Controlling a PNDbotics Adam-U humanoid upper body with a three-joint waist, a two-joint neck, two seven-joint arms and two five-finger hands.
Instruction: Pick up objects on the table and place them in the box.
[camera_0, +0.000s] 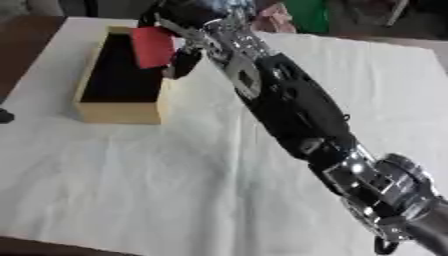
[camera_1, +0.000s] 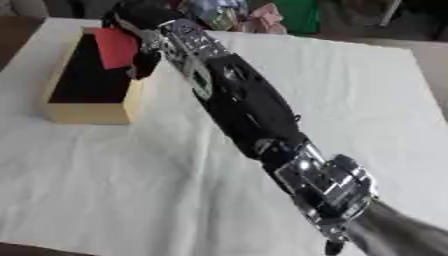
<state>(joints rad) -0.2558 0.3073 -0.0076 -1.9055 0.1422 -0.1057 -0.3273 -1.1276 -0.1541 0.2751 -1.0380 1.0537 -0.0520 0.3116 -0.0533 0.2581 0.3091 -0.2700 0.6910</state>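
My right arm reaches from the lower right diagonally across the table to the far left. Its hand (camera_0: 182, 47) holds a flat red object (camera_0: 153, 46) over the right side of the box's opening, fingers curled round it. The box (camera_0: 120, 111) is wooden with a dark inside and stands at the far left of the white-covered table (camera_0: 175, 185). The red object hangs tilted, partly above the box's right wall. My left hand shows in neither view.
Colourful things (camera_0: 278, 17) lie beyond the table's far edge, with a green shape (camera_0: 308, 12) beside them. A small dark item (camera_0: 4, 116) sits at the left edge. The white cloth stretches wide in front and to the right of the box.
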